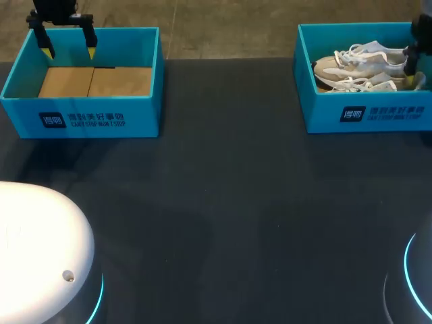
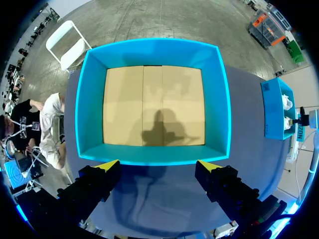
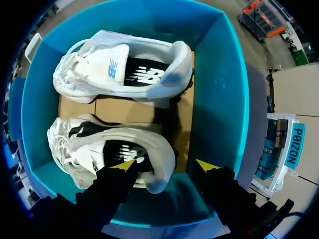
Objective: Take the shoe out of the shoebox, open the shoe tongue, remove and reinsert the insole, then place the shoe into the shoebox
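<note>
So basically nothing's ticked off yet. Both white mesh sneakers [image 3: 129, 69] sit side by side in the teal cardboard shoebox on the right [image 1: 368, 115], toes pointing the same way, so lifting one out, the tongue, the insole and the return trip are all still to do.

The right gripper [image 3: 165, 165] hangs over the heel end of the nearer sneaker [image 3: 114, 147], fingers spread wide and holding nothing. One yellow tip is above the heel opening, the other above the narrow strip of floor between heel and box wall. That's a tight spot, I'd say: wall on one side, second shoe on the other.

The left gripper [image 1: 69, 52] hovers over the second teal box [image 1: 81, 120], also wide and empty. That box only shows its brown cardboard floor.

Between the boxes the dark tabletop [image 1: 223, 202] looks like plenty of room for insole work.
</note>
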